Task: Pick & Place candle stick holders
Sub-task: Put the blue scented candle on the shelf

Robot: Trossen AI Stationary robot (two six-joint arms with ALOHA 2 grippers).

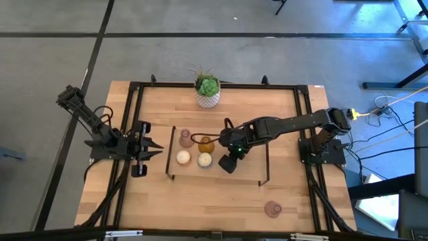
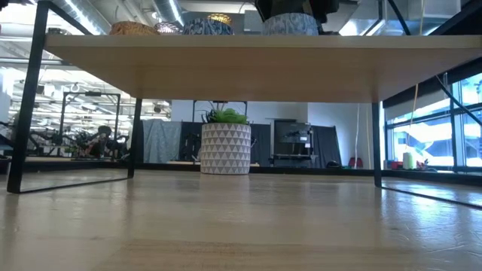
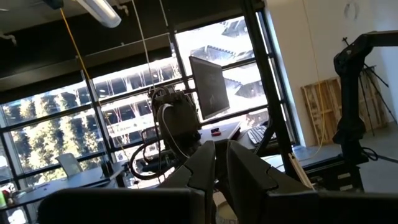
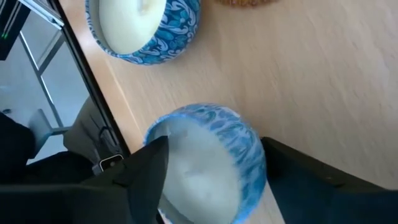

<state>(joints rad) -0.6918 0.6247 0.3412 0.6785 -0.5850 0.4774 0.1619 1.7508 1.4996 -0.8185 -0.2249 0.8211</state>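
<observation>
blue-patterned cream holders [image 4: 205,158]; amber holder [image 1: 206,143]

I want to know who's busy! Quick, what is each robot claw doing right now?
Left gripper: shut, holding nothing, waiting at the table's left edge.
Right gripper: open, fingers either side of a low round blue-patterned holder with cream filling on the shelf.

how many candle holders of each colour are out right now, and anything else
dusty-pink holders: 2
amber holder: 1
cream-white low holders: 3, the third under the right tool
white plant pot: 1
total: 6 holders, 7 things with the pot
</observation>
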